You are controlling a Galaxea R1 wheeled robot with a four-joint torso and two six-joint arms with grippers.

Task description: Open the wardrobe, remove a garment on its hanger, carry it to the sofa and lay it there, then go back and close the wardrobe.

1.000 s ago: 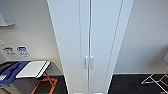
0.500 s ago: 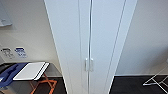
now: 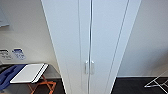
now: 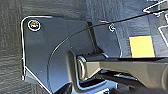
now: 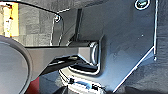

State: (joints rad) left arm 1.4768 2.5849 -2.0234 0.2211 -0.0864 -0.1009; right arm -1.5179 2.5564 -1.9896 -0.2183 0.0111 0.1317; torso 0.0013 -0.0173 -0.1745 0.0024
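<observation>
A pale wall and a strip of dark floor [image 3: 130, 86] frame what I see from the head camera, with the wardrobe [image 3: 100, 37] standing tall straight ahead. Both doors are shut, and the two small handles [image 3: 89, 67] sit side by side at the centre seam, low in my view. Off to the left stands a folding stand with orange legs [image 3: 41, 86] carrying a white board [image 3: 28, 72]; at the far right is part of a wire rack [image 3: 157, 82]. I judge the task to be at its very start: nothing is opened, and the garment is presumably behind those doors, hidden from me. My wrist cameras look down at dark carpet, and I cannot tell how either gripper's fingers stand.
</observation>
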